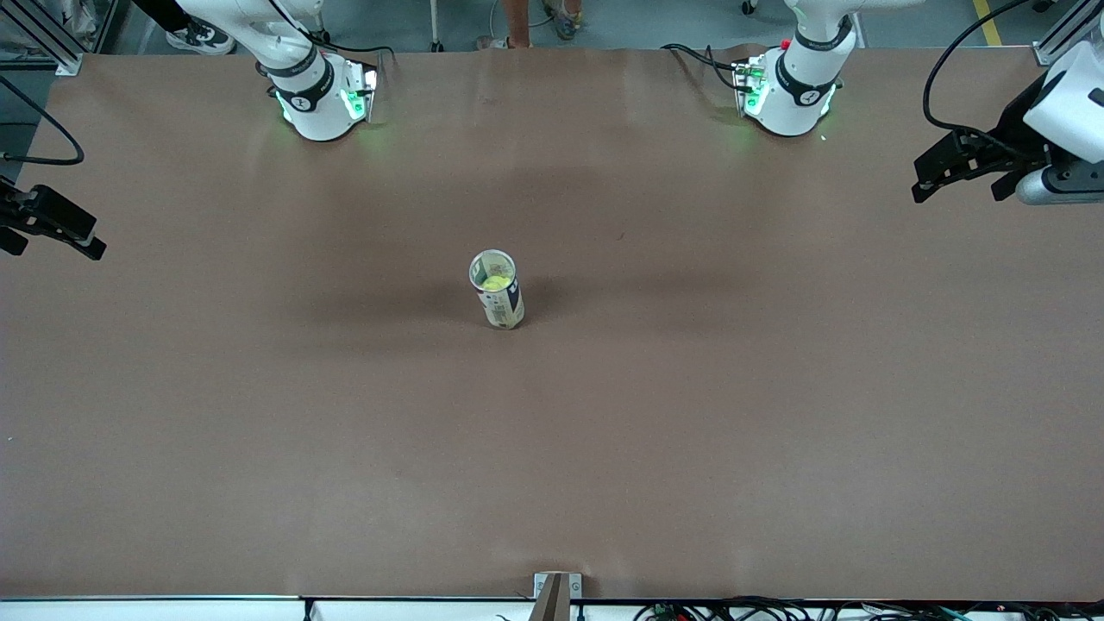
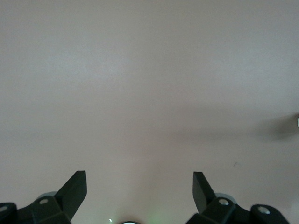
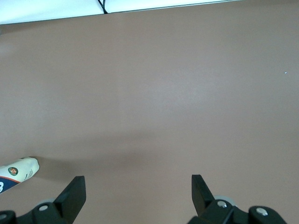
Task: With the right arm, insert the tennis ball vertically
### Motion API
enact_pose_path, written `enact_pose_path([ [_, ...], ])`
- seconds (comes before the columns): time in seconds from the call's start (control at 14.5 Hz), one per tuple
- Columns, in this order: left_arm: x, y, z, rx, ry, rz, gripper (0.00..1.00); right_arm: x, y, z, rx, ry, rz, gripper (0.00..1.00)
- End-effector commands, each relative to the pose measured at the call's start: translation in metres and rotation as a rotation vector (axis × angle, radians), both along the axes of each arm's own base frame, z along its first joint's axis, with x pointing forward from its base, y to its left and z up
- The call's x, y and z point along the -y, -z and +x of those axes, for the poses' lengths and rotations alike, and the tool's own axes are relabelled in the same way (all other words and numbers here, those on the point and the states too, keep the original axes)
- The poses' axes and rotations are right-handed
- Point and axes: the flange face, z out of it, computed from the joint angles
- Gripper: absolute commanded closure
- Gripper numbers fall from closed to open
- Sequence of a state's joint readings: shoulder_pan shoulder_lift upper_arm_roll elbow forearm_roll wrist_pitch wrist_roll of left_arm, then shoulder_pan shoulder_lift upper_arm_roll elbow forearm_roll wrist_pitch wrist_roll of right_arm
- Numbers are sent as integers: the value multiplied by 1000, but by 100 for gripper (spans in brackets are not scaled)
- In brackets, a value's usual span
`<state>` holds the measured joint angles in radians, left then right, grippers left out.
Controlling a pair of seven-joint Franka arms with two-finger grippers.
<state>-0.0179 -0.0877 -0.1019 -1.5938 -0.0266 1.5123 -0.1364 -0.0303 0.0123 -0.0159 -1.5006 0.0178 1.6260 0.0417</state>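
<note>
A white tennis-ball can (image 1: 503, 306) stands upright in the middle of the table with its top open. The yellow-green tennis ball (image 1: 495, 282) sits inside it, seen through the mouth. My right gripper (image 1: 52, 246) hangs open and empty over the right arm's end of the table, well away from the can. In the right wrist view its fingers (image 3: 74, 191) stand wide over bare brown table, and the can (image 3: 16, 172) shows at the frame's edge. My left gripper (image 1: 962, 190) waits open and empty over the left arm's end of the table, and its wrist view (image 2: 140, 179) shows mostly table.
The two arm bases (image 1: 323, 103) (image 1: 789, 95) stand at the table's edge farthest from the front camera. A small metal bracket (image 1: 556, 595) and cables (image 1: 733, 611) lie along the edge nearest that camera. Brown paper (image 1: 690, 414) covers the table.
</note>
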Motion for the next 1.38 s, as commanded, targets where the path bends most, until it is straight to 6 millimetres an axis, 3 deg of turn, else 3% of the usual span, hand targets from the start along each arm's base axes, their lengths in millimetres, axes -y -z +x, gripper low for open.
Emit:
enact_pose_path([
  [0.0, -2, -2, -6, 17, 4, -13, 0, 1, -3, 1, 6, 2, -12, 0],
  [1.31, -6, -7, -17, -9, 42, 33, 0, 3, -3, 1, 6, 5, -12, 0],
])
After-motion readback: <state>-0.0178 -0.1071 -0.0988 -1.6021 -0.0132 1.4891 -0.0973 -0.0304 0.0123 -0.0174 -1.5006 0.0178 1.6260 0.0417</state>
